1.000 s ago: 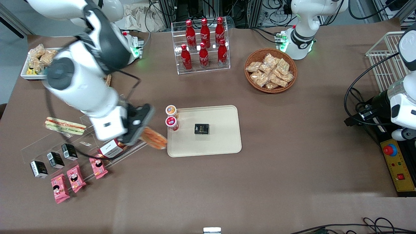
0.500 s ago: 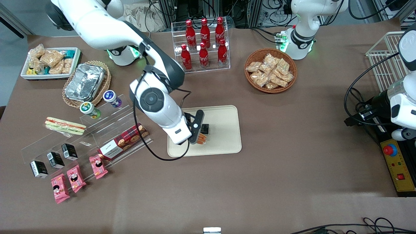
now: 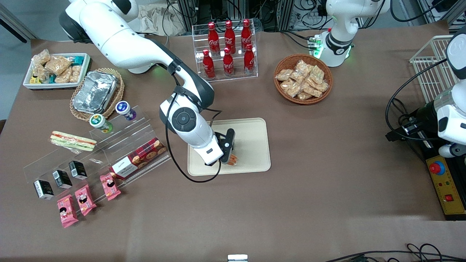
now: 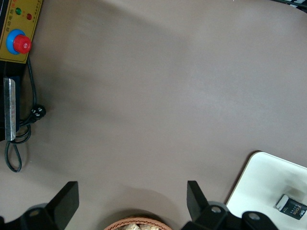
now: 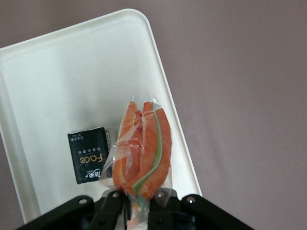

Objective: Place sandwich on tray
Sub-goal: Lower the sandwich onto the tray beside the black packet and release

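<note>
My right gripper (image 3: 230,155) hangs low over the cream tray (image 3: 255,131), near the tray edge closest to the front camera. It is shut on the sandwich (image 5: 144,148), a wedge in clear wrap with orange and green layers, pinched at its wrap end between the fingers (image 5: 111,207). From the front, only the sandwich's orange tip (image 3: 233,159) shows below the gripper. A small black packet (image 5: 90,154) lies flat on the tray (image 5: 57,86) right beside the sandwich. Whether the sandwich touches the tray I cannot tell.
A long wrapped sandwich (image 3: 72,141) and a cookie box (image 3: 138,156) sit on the acrylic stand toward the working arm's end. Farther from the front camera stand a cola bottle rack (image 3: 227,49), a wicker snack basket (image 3: 303,78) and a foil container (image 3: 95,91).
The gripper carried the sandwich from beside the acrylic stand to above the tray, then shifted slightly nearer the front camera and toward the parked arm's end, staying shut.
</note>
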`<control>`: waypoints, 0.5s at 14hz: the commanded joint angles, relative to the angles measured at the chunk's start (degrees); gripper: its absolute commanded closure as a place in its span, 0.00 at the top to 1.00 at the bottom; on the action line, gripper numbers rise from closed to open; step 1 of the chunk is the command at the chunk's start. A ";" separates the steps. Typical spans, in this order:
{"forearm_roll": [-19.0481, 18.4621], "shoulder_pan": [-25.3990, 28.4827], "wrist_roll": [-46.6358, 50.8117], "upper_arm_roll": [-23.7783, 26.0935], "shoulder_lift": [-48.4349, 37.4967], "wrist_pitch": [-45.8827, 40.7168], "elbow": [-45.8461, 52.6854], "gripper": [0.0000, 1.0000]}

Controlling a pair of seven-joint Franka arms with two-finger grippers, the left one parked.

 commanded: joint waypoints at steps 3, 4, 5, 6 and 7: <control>-1.30 1.31 8.70 -0.29 1.00 3.57 -0.90 0.26; -2.26 1.58 8.79 -0.47 0.92 3.92 -0.90 0.45; -3.23 1.58 8.79 -0.56 0.92 4.10 -0.90 0.99; -3.15 1.50 8.79 -0.56 0.92 4.27 -0.90 1.00; -3.15 1.41 8.79 -0.56 0.92 4.36 -0.90 1.00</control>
